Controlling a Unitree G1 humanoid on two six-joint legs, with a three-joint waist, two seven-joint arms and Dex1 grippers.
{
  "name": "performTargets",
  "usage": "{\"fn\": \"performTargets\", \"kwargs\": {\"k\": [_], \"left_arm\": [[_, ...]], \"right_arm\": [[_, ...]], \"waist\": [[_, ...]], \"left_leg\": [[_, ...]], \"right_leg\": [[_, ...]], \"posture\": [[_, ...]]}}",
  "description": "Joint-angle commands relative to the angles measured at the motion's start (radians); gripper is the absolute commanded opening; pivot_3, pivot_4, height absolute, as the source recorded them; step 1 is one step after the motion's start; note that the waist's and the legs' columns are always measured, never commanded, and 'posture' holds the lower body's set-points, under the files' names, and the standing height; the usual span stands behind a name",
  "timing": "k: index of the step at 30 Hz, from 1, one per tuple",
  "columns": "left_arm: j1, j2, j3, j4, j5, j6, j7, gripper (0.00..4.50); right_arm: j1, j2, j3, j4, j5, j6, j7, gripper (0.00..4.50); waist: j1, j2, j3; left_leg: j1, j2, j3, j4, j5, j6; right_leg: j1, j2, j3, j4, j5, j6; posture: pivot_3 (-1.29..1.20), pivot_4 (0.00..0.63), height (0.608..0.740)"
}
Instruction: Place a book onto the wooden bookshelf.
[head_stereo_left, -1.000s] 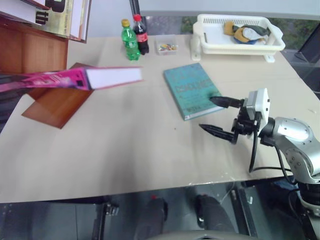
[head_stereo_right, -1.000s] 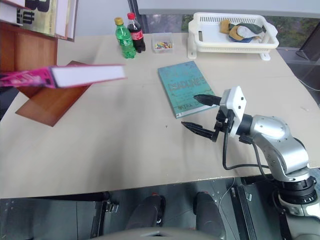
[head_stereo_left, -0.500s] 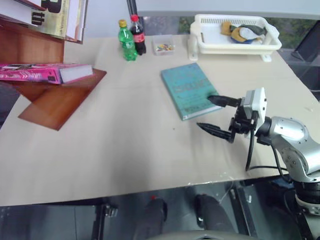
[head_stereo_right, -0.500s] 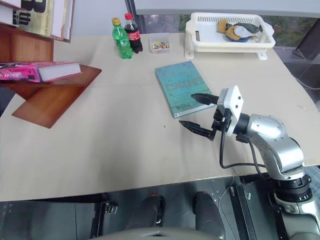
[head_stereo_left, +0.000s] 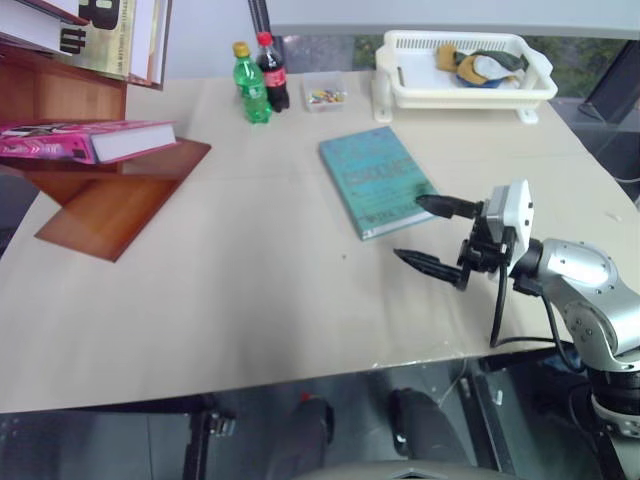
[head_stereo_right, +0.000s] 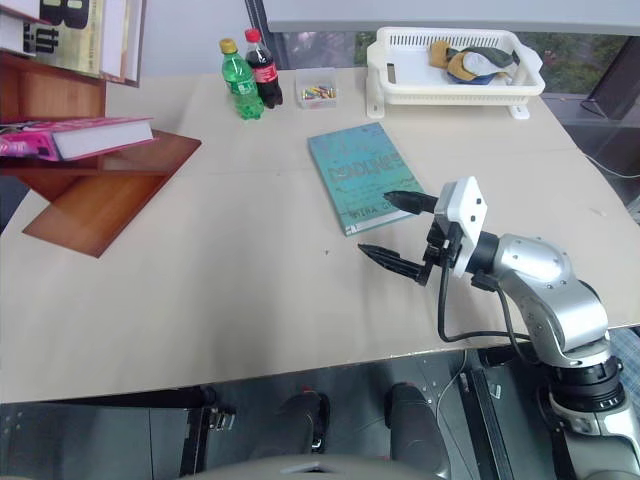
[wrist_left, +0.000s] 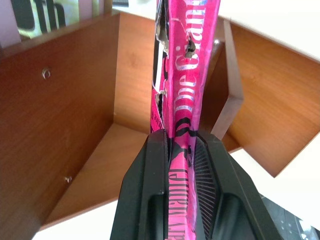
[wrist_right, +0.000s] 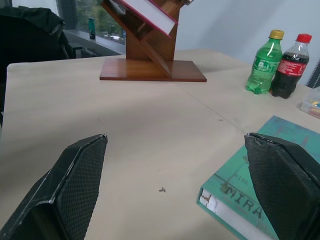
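The magenta-pink book (head_stereo_left: 85, 141) lies level at the far left, reaching into the wooden bookshelf (head_stereo_left: 108, 196) above its slanted boards. In the left wrist view my left gripper (wrist_left: 182, 142) is shut on the book (wrist_left: 187, 75) at its spine, with the reddish-brown shelf boards (wrist_left: 75, 125) right behind. Whether the book rests on a board I cannot tell. My right gripper (head_stereo_left: 410, 227) hovers open over the table's right side, beside the near corner of a teal book (head_stereo_left: 375, 178), holding nothing.
Cream books (head_stereo_left: 115, 30) lean in the shelf's upper part. A green bottle (head_stereo_left: 246, 84), a cola bottle (head_stereo_left: 272, 71) and a small clear box (head_stereo_left: 323, 95) stand at the back. A white basket (head_stereo_left: 405, 68) sits at the back right.
The pink book has moved left into the bookshelf, still held in my left gripper. The right arm has kept still.
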Motion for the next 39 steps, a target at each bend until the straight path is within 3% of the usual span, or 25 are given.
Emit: {"fn": "performTargets", "kwargs": {"k": [1,3,4,6,10,13,15,17,19,21,23,24,25,27,28,29,31,34,36,39], "left_arm": [[-0.022,0.043,-0.006,0.024,0.024,0.053,0.060,1.17],[-0.015,0.052,0.002,0.031,0.018,0.064,0.075,1.86],[0.000,0.057,0.024,0.039,-0.013,0.060,0.059,2.39],[0.055,0.067,0.083,0.066,-0.098,0.038,-0.017,3.03],[0.178,0.083,0.199,0.089,-0.231,0.031,-0.086,3.03],[0.287,0.056,0.409,0.080,-0.452,0.081,-0.270,3.03],[0.382,0.014,0.553,0.001,-0.589,0.177,-0.377,3.03],[0.585,-0.081,0.749,-0.216,-0.686,0.351,-0.422,3.03],[0.864,-0.266,0.958,-0.605,-0.758,0.593,-0.381,2.51],[1.109,-0.452,1.043,-0.958,-0.824,0.784,-0.307,1.80],[1.358,-0.662,0.928,-1.280,-0.855,0.911,-0.222,0.81],[1.418,-0.768,0.784,-1.397,-0.793,0.935,-0.143,0.32],[1.367,-0.898,0.630,-1.444,-0.724,0.975,0.005,0.15],[1.179,-1.094,0.403,-1.397,-0.550,1.013,0.261,0.15],[1.069,-1.199,0.335,-1.338,-0.479,1.014,0.381,0.15],[0.960,-1.304,0.300,-1.245,-0.448,0.961,0.471,0.15],[0.756,-1.450,0.362,-1.071,-0.482,0.887,0.699,0.15],[0.633,-1.441,0.385,-0.940,-0.408,0.806,0.856,0.15],[0.632,-1.380,0.385,-0.945,-0.392,0.775,0.855,0.15],[0.661,-1.299,0.399,-0.983,-0.443,0.779,0.797,0.15]], "right_arm": [[-0.009,0.000,-0.022,-0.042,0.014,-0.011,-0.007,4.50],[-0.014,0.002,-0.020,-0.039,0.014,-0.013,-0.005,4.50],[-0.018,0.003,-0.019,-0.035,0.016,-0.015,-0.002,4.50],[-0.026,0.007,-0.017,-0.028,0.021,-0.017,0.005,4.50],[-0.044,0.018,-0.007,-0.011,0.020,-0.020,0.015,4.50],[-0.071,0.026,0.006,0.019,0.012,-0.029,0.034,4.50],[-0.085,0.029,0.011,0.037,0.008,-0.034,0.046,4.50],[-0.096,0.031,0.015,0.052,0.004,-0.039,0.057,4.50],[-0.106,0.035,0.020,0.065,0.001,-0.043,0.064,4.50],[-0.114,0.039,0.025,0.073,-0.004,-0.047,0.069,4.50],[-0.123,0.043,0.026,0.080,-0.005,-0.047,0.071,4.50],[-0.129,0.046,0.027,0.083,-0.006,-0.047,0.071,4.50],[-0.135,0.051,0.026,0.086,-0.006,-0.046,0.067,4.50],[-0.133,0.055,0.026,0.086,-0.009,-0.044,0.061,4.50],[-0.124,0.046,0.026,0.079,-0.020,-0.055,0.067,4.50],[-0.112,0.044,0.010,0.069,-0.006,-0.040,0.060,4.50],[-0.096,0.029,-0.002,0.056,-0.018,-0.046,0.055,4.50],[-0.070,0.012,-0.016,0.023,-0.010,-0.037,0.047,4.50],[-0.061,0.010,-0.027,-0.005,0.009,-0.016,0.027,4.50],[-0.042,0.011,-0.033,-0.019,0.007,-0.019,0.011,4.50]], "waist": [[-0.001,0.000,0.000],[-0.003,0.000,0.000],[-0.003,0.000,0.000],[-0.004,0.000,0.000],[-0.002,-0.001,0.000],[-0.002,-0.002,0.000],[-0.001,-0.002,0.000],[0.000,0.001,0.000],[0.000,0.004,0.001],[-0.012,0.006,0.002],[-0.028,-0.001,-0.001],[-0.026,-0.003,-0.002],[-0.022,-0.003,-0.002],[0.026,0.021,-0.006],[0.052,0.019,-0.005],[0.065,0.011,-0.004],[0.095,0.003,-0.006],[0.070,-0.001,-0.008],[0.028,0.000,-0.008],[0.008,0.000,-0.008]], "left_leg": [[0.000,0.000,0.000,0.000,0.000,0.000],[0.000,0.000,0.000,0.001,0.000,0.000],[0.000,0.000,0.000,0.001,0.000,0.000],[0.000,0.000,0.000,0.001,0.000,0.000],[-0.001,0.000,0.001,0.001,0.000,0.000],[-0.001,0.001,0.001,0.001,0.000,0.000],[-0.001,0.001,0.001,0.002,0.000,0.000],[-0.001,0.002,0.001,0.003,0.000,0.000],[0.000,0.004,0.001,0.003,0.000,0.000],[0.001,0.005,0.000,0.003,0.000,0.000],[-0.001,0.006,0.001,0.003,0.000,0.000],[-0.002,0.006,0.001,0.003,0.000,0.000],[-0.002,0.006,0.001,0.002,-0.001,0.000],[0.000,0.003,-0.001,0.002,-0.001,0.000],[0.005,-0.003,0.001,0.003,0.000,0.000],[0.004,-0.002,0.001,0.008,0.000,0.001],[-0.001,0.004,-0.006,0.017,0.002,-0.002],[0.002,0.005,-0.010,0.022,0.002,-0.002],[0.006,0.005,-0.009,0.022,0.002,-0.002],[0.006,0.007,-0.006,0.017,0.002,-0.003]], "right_leg": [[0.000,0.000,0.000,0.000,0.000,0.000],[0.000,0.000,0.000,0.001,0.000,0.000],[0.000,0.000,0.000,0.001,0.000,0.000],[-0.001,0.000,0.000,0.002,0.000,0.000],[-0.002,0.000,0.001,0.002,0.002,-0.003],[-0.002,0.000,0.001,0.002,0.002,-0.003],[-0.002,0.000,0.001,0.002,0.002,-0.003],[-0.002,0.000,0.001,0.003,0.002,-0.003],[-0.001,-0.001,0.002,0.003,0.002,-0.003],[-0.001,-0.003,0.005,0.003,0.002,-0.003],[-0.003,-0.003,0.008,0.002,0.002,-0.003],[-0.006,-0.003,0.009,0.002,0.002,-0.003],[-0.006,-0.003,0.009,0.002,0.002,-0.003],[-0.001,-0.004,0.007,0.000,0.003,-0.003],[0.006,-0.008,0.005,0.000,0.002,-0.001],[0.010,-0.007,-0.003,0.001,0.002,-0.001],[0.011,-0.002,-0.015,0.002,0.005,-0.005],[0.017,0.001,-0.018,0.001,0.008,-0.006],[0.017,0.005,-0.010,0.002,0.009,-0.004],[0.010,0.008,-0.006,0.003,0.011,-0.008]], "posture": [[0.00,0.150,0.740],[0.00,0.150,0.740],[0.00,0.150,0.740],[0.00,0.150,0.740],[0.00,0.150,0.740],[0.00,0.150,0.740],[0.00,0.150,0.740],[0.00,0.150,0.740],[0.00,0.150,0.740],[0.00,0.150,0.740],[0.00,0.150,0.740],[0.00,0.150,0.740],[0.00,0.150,0.740],[0.00,0.150,0.740],[0.00,0.150,0.740],[0.00,0.150,0.740],[0.00,0.150,0.740],[0.00,0.150,0.740],[0.00,0.150,0.740],[0.00,0.150,0.740]]}}
